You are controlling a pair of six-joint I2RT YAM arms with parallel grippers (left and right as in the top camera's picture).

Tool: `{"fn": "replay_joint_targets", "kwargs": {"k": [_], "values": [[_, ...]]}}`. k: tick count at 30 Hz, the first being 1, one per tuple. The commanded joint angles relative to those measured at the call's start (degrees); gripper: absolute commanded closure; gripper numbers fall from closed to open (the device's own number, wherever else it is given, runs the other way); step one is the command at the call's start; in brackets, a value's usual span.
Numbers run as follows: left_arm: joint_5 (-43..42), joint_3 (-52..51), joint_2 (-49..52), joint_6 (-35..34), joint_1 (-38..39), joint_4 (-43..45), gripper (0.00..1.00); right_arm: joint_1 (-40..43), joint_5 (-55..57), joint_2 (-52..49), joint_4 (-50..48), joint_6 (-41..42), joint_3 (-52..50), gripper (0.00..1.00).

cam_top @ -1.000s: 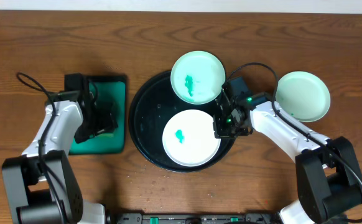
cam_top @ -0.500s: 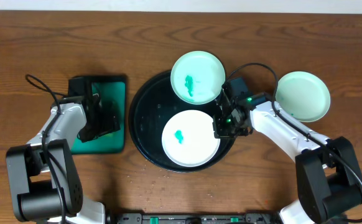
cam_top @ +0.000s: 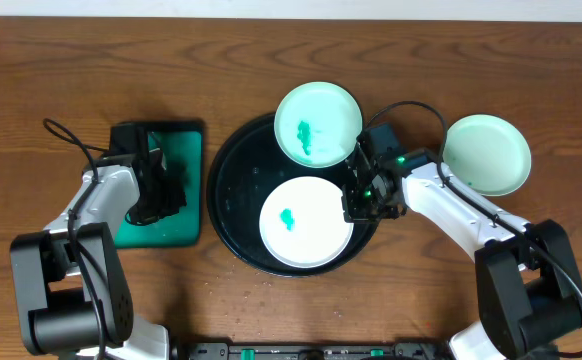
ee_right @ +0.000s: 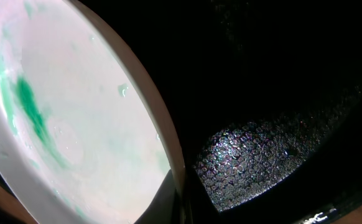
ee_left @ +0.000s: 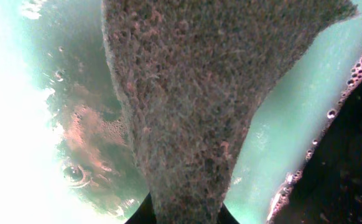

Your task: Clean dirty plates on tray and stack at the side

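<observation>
Over the green rectangular tray (cam_top: 185,150), left pincer (cam_top: 163,192) pinches a coarse grey sponge (ee_left: 193,93); right pincer (cam_top: 359,208) clamps smeared white round plate (cam_top: 301,222).

table (cam_top: 71,60): wood | tray (cam_top: 233,200): glossy black | plate (ee_right: 75,124): glossy | scrub pad (ee_left: 199,93): coarse fibrous

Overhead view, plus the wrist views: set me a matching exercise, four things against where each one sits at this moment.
Things:
1. white round plate with a green blotch
2. mint round plate with a green smear
3. pale mint round plate, no smear seen
4. coarse dark sponge

Places:
A. on the wooden table, right of the round black tray
B. pinched in the left hand, over the rectangular green tray
C. inside the black tray, near side
D. overlapping the black tray's far rim

Pairs: 1-C, 2-D, 3-A, 4-B.
</observation>
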State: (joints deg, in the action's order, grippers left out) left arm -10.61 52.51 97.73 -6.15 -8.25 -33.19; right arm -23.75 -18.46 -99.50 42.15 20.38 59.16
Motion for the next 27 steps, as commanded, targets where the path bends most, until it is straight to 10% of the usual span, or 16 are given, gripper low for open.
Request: {"fn": "replay_joint_targets", "kwargs": {"k": [1, 2, 4, 27], "values": [[-0.6, -0.6, 0.6, -1.3, 0.0, -0.7, 0.87, -0.3, -1.4, -0.4, -0.1, 0.6, 0.0, 0.99], [-0.7, -0.6, 0.6, -1.4, 0.0, -1.1, 0.44, -0.3, -1.4, -0.4, -0.1, 0.6, 0.0, 0.99], [-1.0, -0.6, 0.6, -1.4, 0.0, -1.9, 0.15, -0.3, -1.4, -0.4, -0.1, 0.6, 0.0, 0.99], [-0.9, -0.5, -9.9, -1.4, 0.0, 0.6, 0.07, -0.3, -1.5, -0.4, -1.2, 0.6, 0.0, 0.99]]}}
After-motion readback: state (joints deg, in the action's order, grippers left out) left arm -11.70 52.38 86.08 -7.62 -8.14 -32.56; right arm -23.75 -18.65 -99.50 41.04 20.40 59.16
